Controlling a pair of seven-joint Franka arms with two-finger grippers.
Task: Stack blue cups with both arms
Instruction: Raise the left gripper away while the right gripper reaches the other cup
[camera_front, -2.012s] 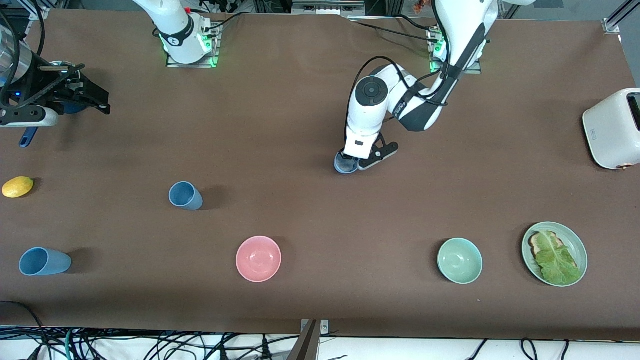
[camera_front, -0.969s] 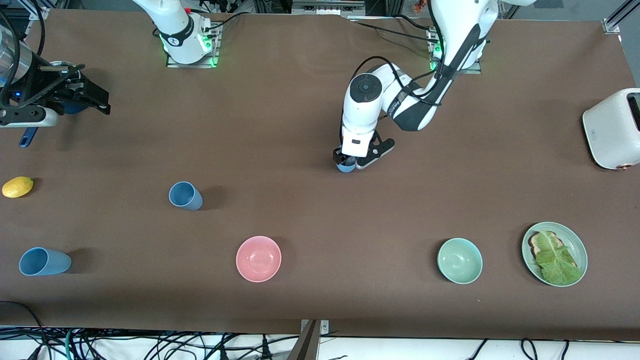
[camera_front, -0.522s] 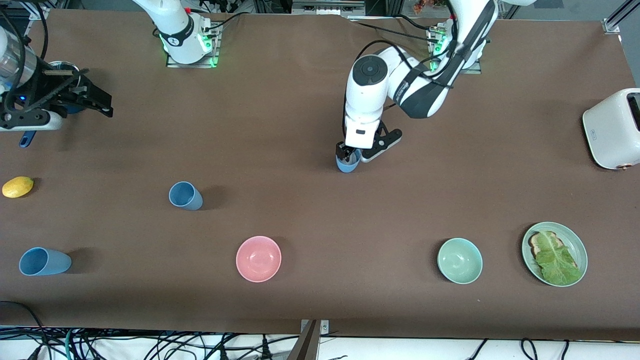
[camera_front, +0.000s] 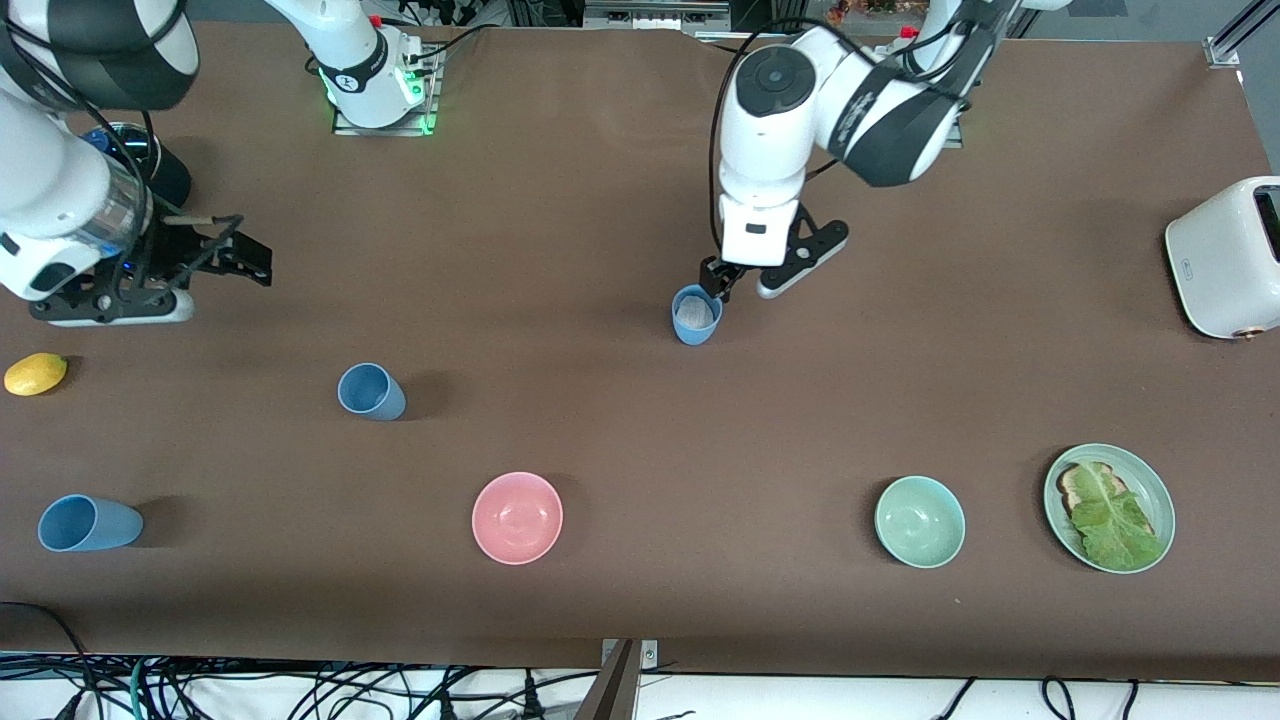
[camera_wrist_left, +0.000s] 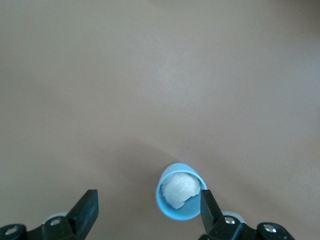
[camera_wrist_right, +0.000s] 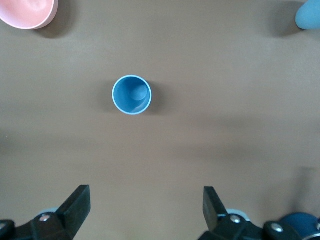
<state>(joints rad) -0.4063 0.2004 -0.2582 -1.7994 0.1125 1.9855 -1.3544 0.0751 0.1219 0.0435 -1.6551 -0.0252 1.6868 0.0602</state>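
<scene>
Your left gripper (camera_front: 738, 283) hangs wide open and empty above the middle cup (camera_front: 696, 315), which stands upright, free of the fingers, with something white inside. Your right gripper (camera_front: 215, 262), spread wide and holding nothing, looks down on a second upright cup (camera_front: 371, 391), likely lining up a grasp. A third cup (camera_front: 88, 523) stands near the front edge, toward the right arm's end.
</scene>
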